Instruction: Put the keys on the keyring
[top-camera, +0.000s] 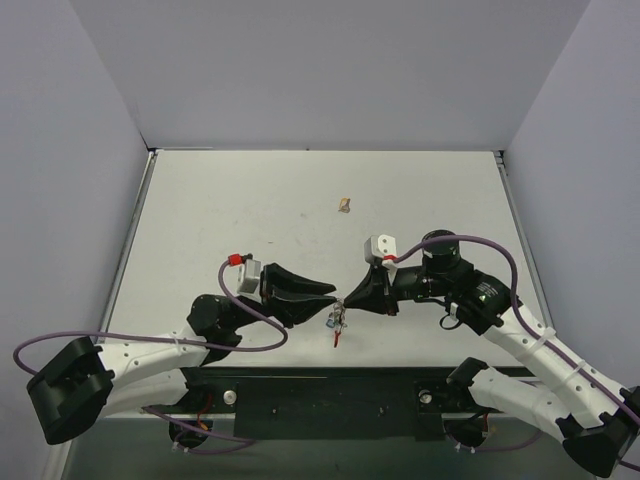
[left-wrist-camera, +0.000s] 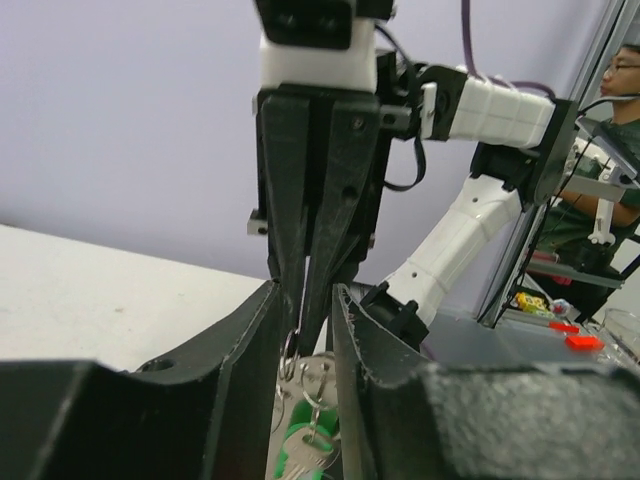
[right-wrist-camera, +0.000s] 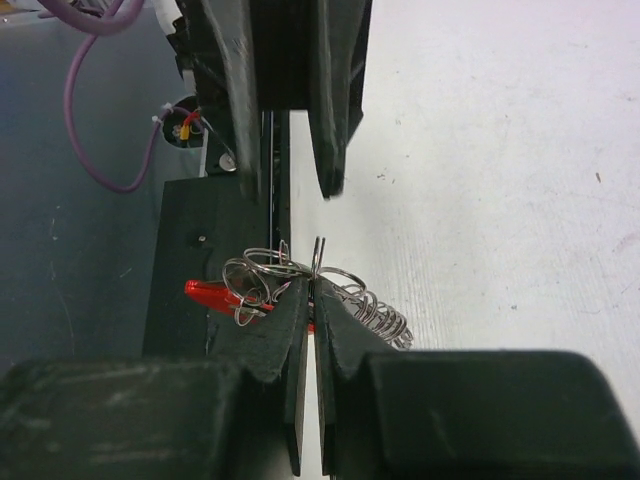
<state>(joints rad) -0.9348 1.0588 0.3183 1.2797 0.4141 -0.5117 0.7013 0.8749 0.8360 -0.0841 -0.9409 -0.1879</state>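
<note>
Silver wire of the keyring (right-wrist-camera: 317, 250) stands upright, pinched between the clenched fingers of the right tool (right-wrist-camera: 314, 295) at the bottom centre of the right wrist view, with only a sliver of gap between the pads. The left tool (left-wrist-camera: 305, 300) is released: its two fingers stand apart, grasping nothing, and in the left wrist view they flank the tip of the right tool, which comes down from the top of the frame. The keys (left-wrist-camera: 318, 385) hang in a tangled bunch of loops just below that pinch, with a red bit (right-wrist-camera: 205, 291) and a green piece (left-wrist-camera: 300, 455) among them. From above, the bunch sits low at the frame's centre over the white worktop (top-camera: 250, 200), well apart from a tan lump (top-camera: 345, 205) higher up.
</note>
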